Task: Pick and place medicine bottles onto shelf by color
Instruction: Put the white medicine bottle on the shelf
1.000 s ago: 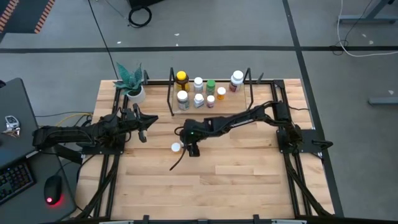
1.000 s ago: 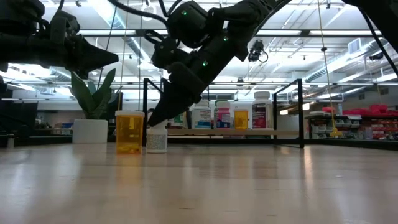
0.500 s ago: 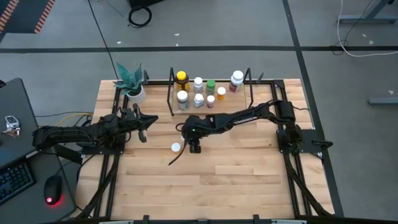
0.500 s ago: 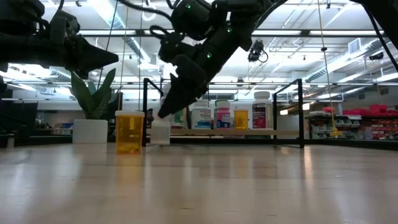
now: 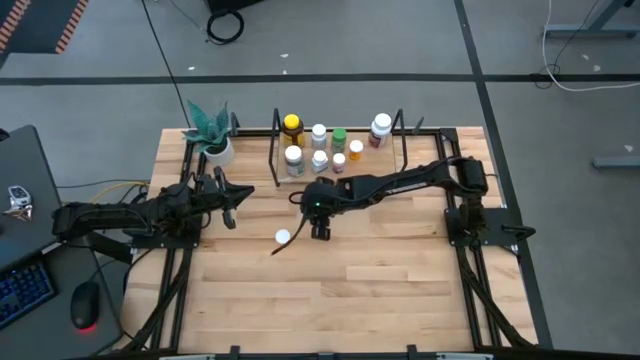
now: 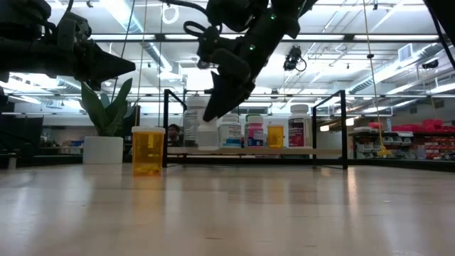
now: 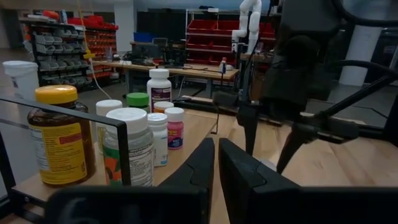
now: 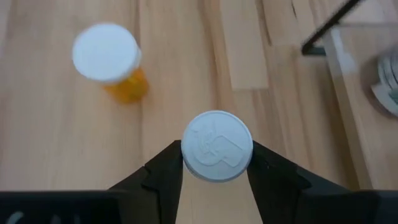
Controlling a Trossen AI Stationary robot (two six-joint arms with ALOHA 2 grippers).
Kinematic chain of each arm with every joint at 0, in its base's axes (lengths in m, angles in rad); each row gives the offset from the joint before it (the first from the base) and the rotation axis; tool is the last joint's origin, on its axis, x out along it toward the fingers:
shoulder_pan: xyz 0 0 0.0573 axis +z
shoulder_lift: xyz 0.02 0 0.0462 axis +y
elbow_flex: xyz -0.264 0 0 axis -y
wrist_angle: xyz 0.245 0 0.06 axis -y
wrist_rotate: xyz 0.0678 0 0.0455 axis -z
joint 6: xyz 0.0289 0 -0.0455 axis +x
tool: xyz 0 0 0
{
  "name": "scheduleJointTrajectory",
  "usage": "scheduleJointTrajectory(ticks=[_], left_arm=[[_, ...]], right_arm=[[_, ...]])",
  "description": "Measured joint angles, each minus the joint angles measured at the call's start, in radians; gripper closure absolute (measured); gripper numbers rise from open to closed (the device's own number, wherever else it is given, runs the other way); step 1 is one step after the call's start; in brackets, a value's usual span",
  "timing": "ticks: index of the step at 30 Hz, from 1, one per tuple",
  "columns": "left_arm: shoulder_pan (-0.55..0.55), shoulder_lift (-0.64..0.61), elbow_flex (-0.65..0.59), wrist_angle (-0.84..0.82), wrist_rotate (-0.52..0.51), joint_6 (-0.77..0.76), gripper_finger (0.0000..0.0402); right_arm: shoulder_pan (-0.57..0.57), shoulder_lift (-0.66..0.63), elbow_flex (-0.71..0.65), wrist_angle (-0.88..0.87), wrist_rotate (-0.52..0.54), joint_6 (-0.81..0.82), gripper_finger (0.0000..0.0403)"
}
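White bottle (image 8: pixel 217 145), now lifted, pincer-clamped (image 8: pixel 217 163).

You cannot see the body of the white bottle (image 8: pixel 217 145) in the right wrist view; only its cap shows between the right gripper (image 8: pixel 217 163) fingers, whose bases are cut off by the picture's edge. In the low view that gripper (image 6: pixel 213 112) covers only the upper part of the bottle. At two o'clock from the cap, another bottle (image 8: pixel 388 78) is blurred and cropped. In the left wrist view the labels on the shelf (image 7: pixel 37 180) bottles are too small to read, and the left gripper (image 7: pixel 214 162) blocks the table at six o'clock.
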Motion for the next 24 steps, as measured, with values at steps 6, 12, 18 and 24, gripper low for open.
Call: scheduleJointTrajectory(ticks=[6, 12, 18, 24], left_arm=[[0.0, 0.0, 0.0, 0.0, 0.0, 0.0, 0.0364], [0.0, 0.0, 0.0, 0.0, 0.0, 0.0, 0.0362], [0.0, 0.0, 0.0, 0.0, 0.0, 0.0, 0.0371], [0.0, 0.0, 0.0, 0.0, 0.0, 0.0, 0.0368]], right_arm=[[-0.001, -0.048, -0.058, -0.011, 0.0, 0.019, 0.0233], [-0.007, -0.165, -0.217, 0.071, 0.008, 0.075, 0.0233], [-0.006, -0.298, -0.354, 0.086, 0.139, 0.18, 0.0233], [-0.004, -0.375, -0.428, 0.054, 0.378, 0.432, 0.0233]])
